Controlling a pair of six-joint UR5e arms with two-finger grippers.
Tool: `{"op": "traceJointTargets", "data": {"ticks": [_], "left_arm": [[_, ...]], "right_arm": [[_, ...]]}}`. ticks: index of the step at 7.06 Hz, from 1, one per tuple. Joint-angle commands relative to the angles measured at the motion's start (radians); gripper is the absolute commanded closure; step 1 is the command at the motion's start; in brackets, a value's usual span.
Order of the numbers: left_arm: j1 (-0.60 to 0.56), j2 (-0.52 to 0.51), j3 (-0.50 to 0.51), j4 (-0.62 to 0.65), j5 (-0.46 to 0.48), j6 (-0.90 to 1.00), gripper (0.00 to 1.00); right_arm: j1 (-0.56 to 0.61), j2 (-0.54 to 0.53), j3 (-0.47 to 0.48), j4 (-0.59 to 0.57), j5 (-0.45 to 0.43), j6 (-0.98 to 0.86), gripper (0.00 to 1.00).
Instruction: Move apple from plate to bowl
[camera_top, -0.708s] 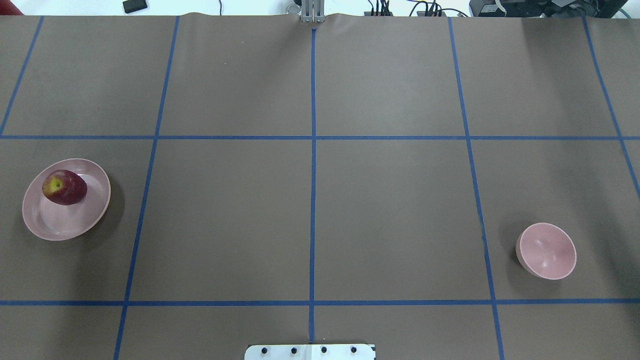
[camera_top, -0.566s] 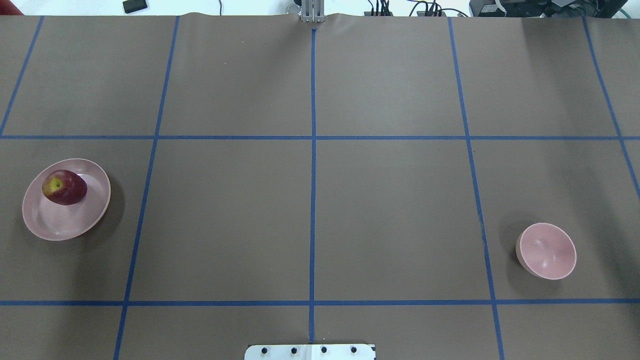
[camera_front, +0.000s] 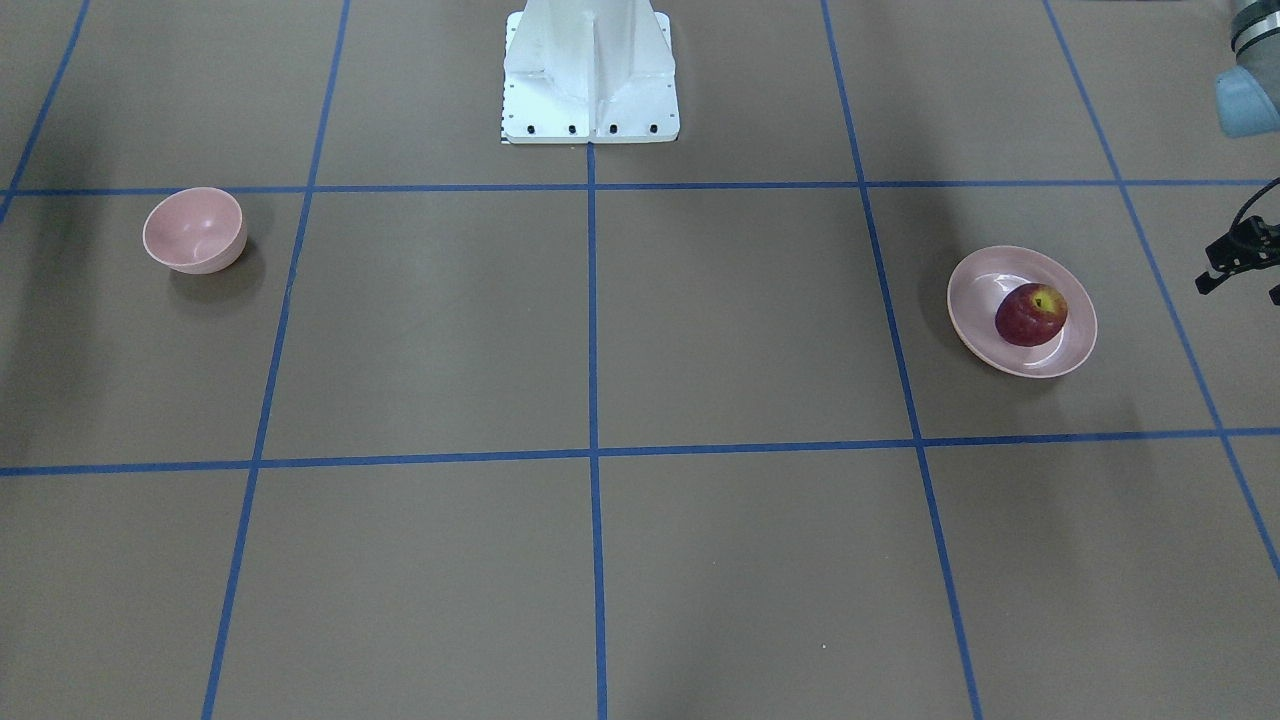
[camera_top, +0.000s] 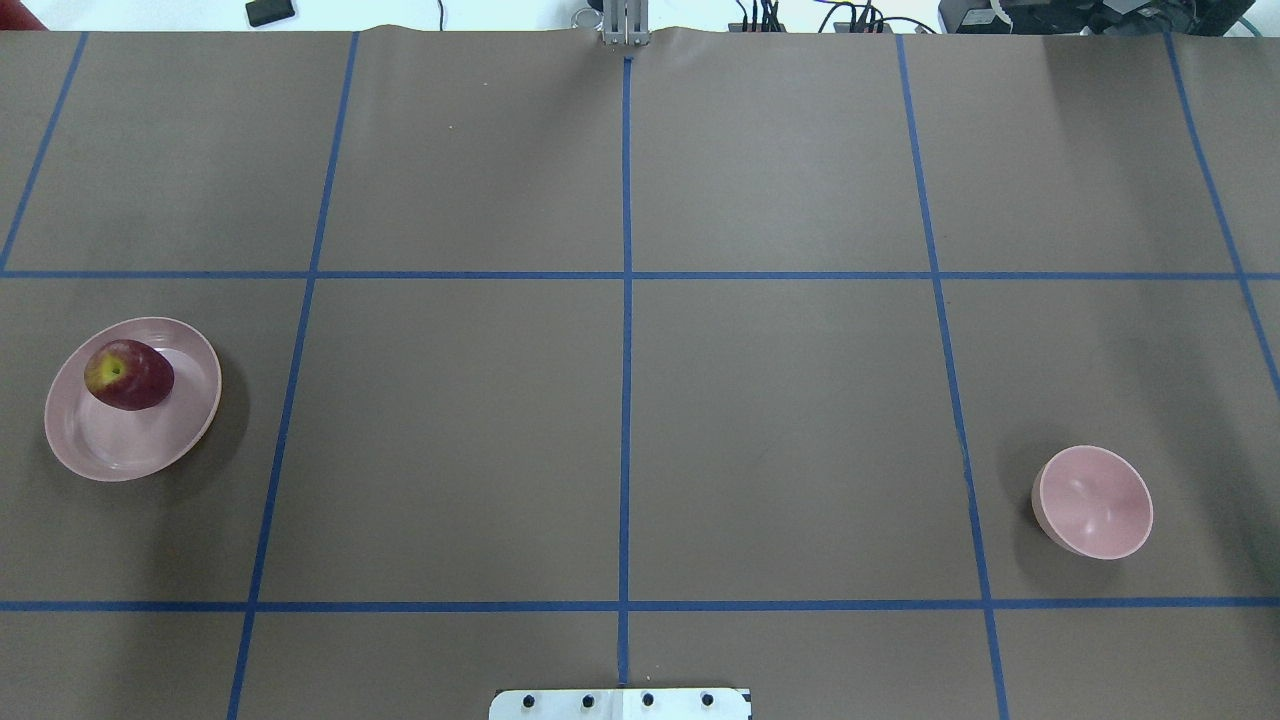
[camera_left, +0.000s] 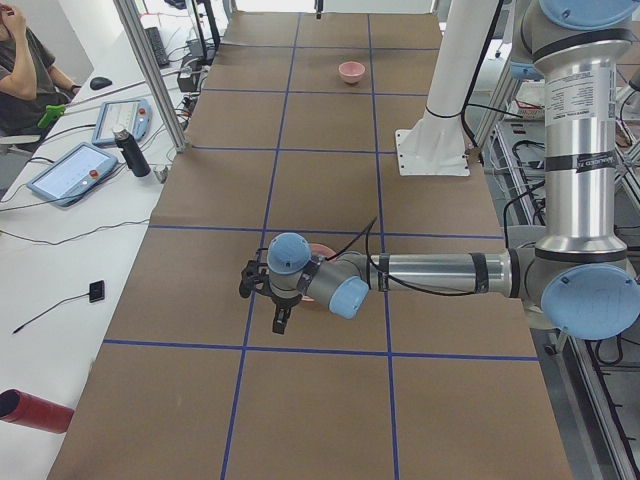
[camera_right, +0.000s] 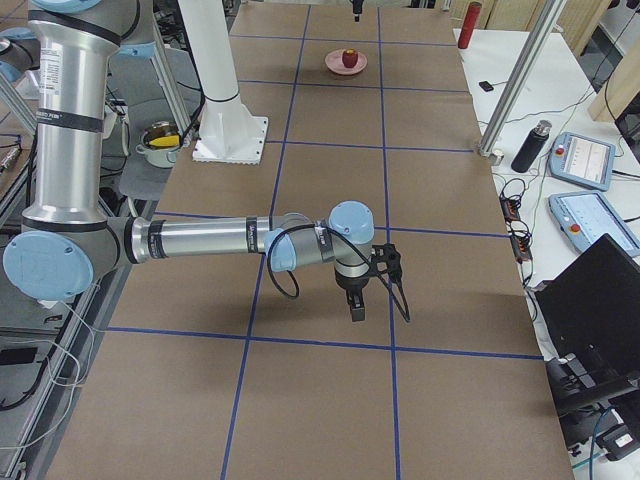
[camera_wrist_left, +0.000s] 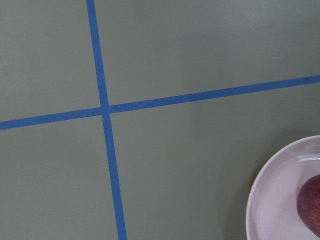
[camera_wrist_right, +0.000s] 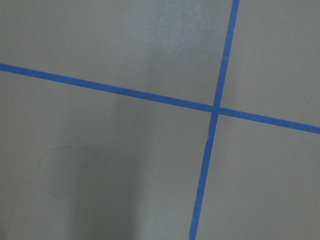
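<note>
Nothing of the move is done yet, by my reading: the apple (camera_top: 128, 375) lies on the plate (camera_top: 120, 452), toward the plate's 11 o'clock rim in the overhead view, and the bowl (camera_top: 1095, 502) stands empty. Plate and bowl are well apart, the plate at the bench's (camera_top: 780, 420) 9 o'clock and the bowl at about 4 o'clock. The reach, the grasp, the carry across and the release are all left. The left tool (camera_left: 281, 322) hangs near the plate but not over the apple; its wrist camera catches the plate's edge and part of the apple at 4 o'clock. The right tool (camera_right: 357, 308) hangs over bare bench. Both tools are open. The bench is covered in brown sheet marked into squares by blue tape lines (camera_top: 626, 350), with the white pedestal (camera_front: 590, 70) at the robot's side. Beside it, a white side table (camera_left: 60, 250) carries tablets (camera_left: 75, 172) and a dark bottle (camera_left: 131, 152), and a person (camera_left: 25, 70) sits there.
</note>
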Motion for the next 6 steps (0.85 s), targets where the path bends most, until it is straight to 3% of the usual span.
{"op": "traceJointTargets", "data": {"ticks": [1, 3, 6], "left_arm": [[0.0, 0.001, -0.002, 0.0, -0.006, 0.001, 0.02], [0.002, -0.001, -0.002, -0.006, -0.014, 0.001, 0.02], [0.003, -0.013, -0.001, -0.054, -0.016, 0.0, 0.02]], "right_arm": [[-0.003, -0.002, 0.001, 0.004, 0.01, 0.001, 0.0], [-0.023, -0.002, 0.001, 0.021, 0.031, -0.001, 0.0], [-0.101, -0.029, -0.001, 0.176, 0.031, 0.069, 0.0]]}}
